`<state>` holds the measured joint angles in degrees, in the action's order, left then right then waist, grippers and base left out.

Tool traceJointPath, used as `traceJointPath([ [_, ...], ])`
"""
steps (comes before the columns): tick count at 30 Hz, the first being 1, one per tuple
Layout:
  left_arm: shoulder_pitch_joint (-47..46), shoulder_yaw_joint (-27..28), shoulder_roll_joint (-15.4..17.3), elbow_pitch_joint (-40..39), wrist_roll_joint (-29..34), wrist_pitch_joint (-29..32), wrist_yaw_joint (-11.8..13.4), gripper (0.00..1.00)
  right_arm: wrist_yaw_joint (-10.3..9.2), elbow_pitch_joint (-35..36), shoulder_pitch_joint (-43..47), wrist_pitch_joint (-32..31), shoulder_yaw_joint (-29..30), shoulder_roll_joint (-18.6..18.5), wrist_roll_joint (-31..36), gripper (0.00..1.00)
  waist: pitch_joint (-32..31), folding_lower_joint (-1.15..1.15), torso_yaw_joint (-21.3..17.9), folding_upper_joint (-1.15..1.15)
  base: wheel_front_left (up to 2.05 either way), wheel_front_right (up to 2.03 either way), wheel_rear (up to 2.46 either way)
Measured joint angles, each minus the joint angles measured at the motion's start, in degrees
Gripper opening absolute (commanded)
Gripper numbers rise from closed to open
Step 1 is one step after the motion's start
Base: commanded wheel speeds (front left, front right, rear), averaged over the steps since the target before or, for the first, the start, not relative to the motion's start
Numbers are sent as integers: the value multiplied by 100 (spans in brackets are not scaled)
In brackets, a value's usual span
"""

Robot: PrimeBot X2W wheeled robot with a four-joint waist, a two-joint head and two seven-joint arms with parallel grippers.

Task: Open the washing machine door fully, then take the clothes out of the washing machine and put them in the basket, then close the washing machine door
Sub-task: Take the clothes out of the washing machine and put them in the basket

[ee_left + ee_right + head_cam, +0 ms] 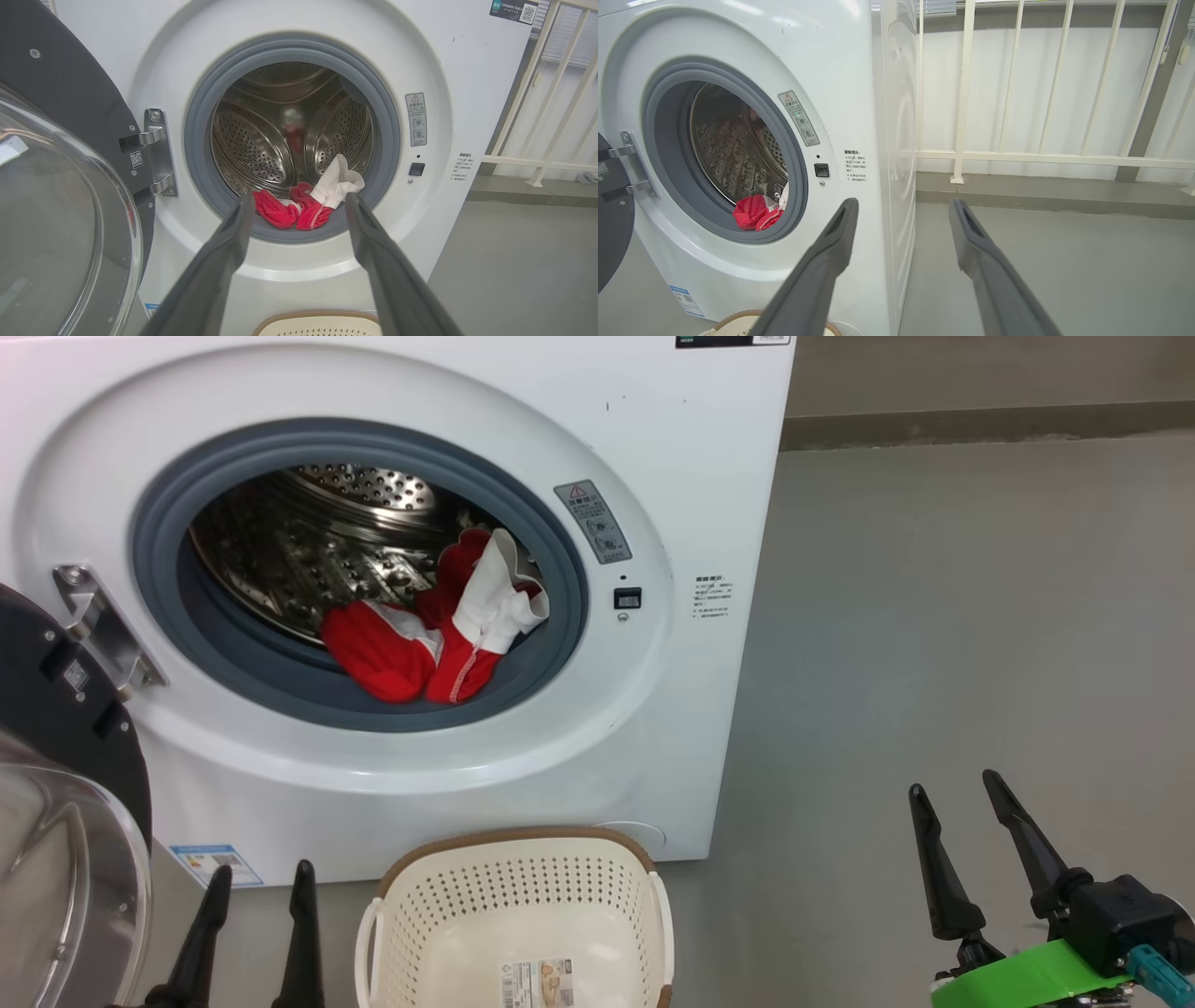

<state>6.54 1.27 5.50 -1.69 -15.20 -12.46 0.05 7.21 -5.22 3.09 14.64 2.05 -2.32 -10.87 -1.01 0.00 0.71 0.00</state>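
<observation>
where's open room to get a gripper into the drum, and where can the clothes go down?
In the drum mouth, upper and left part, between the grey ring and the clothes, is open. The basket below the washing machine holds just a paper label. Bare floor right of the machine. Tight on the left: the open door stands beside the left gripper.

Drum mouth [308, 551] of washing machine [719, 476] — open to the front; washing machine door [65, 728] stands aside at left; basket [509, 837] on floor [934, 616] just below the mouth.
</observation>
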Motion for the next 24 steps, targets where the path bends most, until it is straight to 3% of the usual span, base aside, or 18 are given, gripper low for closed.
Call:
traceJointPath([
  [24,-831,-214,-101,283,-62,-73,203,100,0,127,-241,0,-45,0,110,100,721,0,202,0,0,0,0],
])
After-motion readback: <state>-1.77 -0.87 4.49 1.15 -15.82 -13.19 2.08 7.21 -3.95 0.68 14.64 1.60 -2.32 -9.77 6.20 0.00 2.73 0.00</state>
